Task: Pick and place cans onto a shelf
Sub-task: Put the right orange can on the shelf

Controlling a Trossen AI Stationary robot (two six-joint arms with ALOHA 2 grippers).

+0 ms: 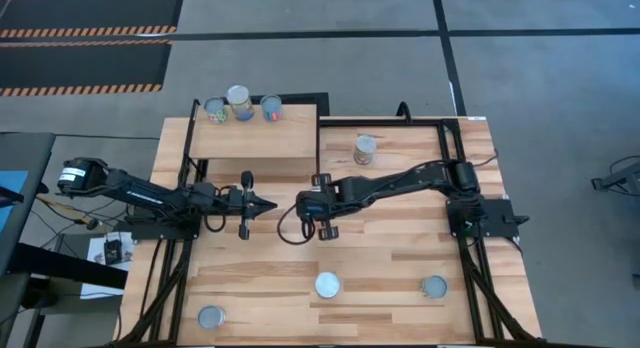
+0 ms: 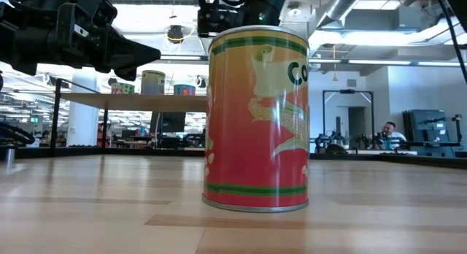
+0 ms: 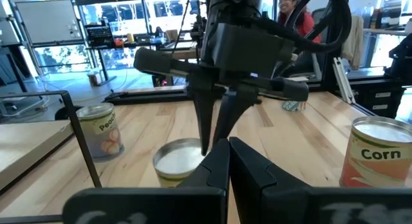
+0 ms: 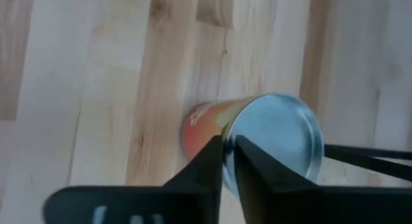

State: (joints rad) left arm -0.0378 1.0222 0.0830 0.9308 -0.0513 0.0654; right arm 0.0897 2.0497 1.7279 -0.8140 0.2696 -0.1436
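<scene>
Planked wood formed the tabletop (image 1: 400, 248), where five cans (image 1: 327, 285) stood loose while three more sat on the shelf (image 1: 255, 138). Both claws hung mid-table, left claw (image 1: 268, 205) closed and empty, right claw (image 1: 326, 231) slightly open.

**Bright, even light, with soft focus up close**

Light falls evenly on my tabletop (image 1: 400, 248), shadows faint beneath my arms. Low down, ceiling strips and windows glare white behind the orange-red can (image 2: 257, 119), whose label shows glossy streaks. My left gripper (image 3: 228, 163) looms blurred; the can lid (image 4: 277, 137) beneath my right wrist is soft, washed pale.
</scene>
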